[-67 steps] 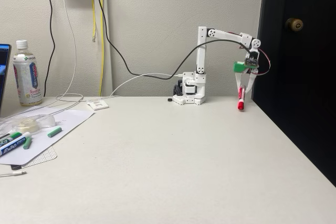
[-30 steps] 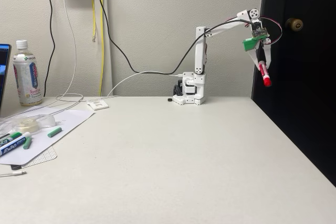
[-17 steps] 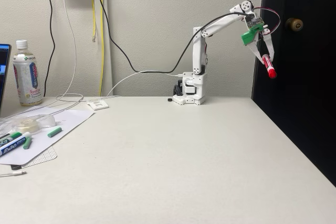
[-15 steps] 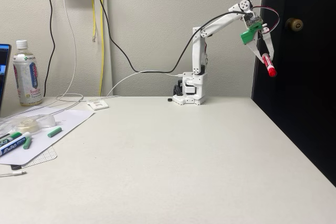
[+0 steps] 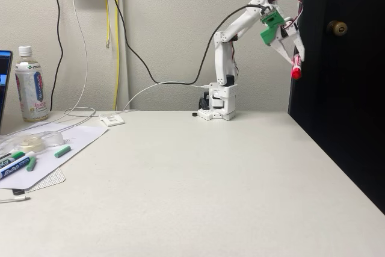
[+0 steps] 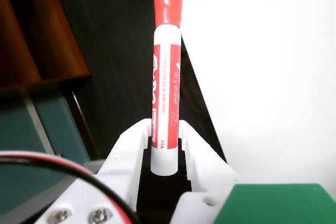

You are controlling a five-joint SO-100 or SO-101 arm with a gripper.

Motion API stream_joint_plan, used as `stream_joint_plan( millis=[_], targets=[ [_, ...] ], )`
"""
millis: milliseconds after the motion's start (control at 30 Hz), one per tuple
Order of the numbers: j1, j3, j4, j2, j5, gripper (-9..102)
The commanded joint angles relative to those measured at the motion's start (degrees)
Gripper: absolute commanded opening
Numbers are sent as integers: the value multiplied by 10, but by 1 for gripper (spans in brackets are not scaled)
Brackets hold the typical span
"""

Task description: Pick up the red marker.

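Observation:
The red marker (image 5: 296, 68) hangs high in the air at the right of the fixed view, cap pointing down, in front of the dark door. My gripper (image 5: 295, 59) is shut on its white end, well above the table. In the wrist view the red marker (image 6: 166, 77) stands straight out between the two white fingers (image 6: 202, 153), red cap farthest from me, red-and-white "dry erase" label facing the camera, and my gripper (image 6: 165, 129) clamps the lower barrel.
The white arm base (image 5: 219, 103) stands at the back of the white table (image 5: 198, 179). At the left lie green- and blue-capped markers (image 5: 17, 164), a sheet of paper (image 5: 57, 148) and a bottle (image 5: 30, 85). A dark door (image 5: 343, 76) borders the table's right edge.
The arm has lifted the red marker from the table's back right edge up into the air. In the last half second the wrist swung higher and slightly left.

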Motion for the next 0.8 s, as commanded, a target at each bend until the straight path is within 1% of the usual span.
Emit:
stream_joint_plan(
  millis=[0, 500, 767],
  targets=[
    [39, -26, 1, 36, 2, 0],
    [221, -9, 1, 114, 2, 0],
    [309, 34, 1, 162, -9, 0]
  ],
)
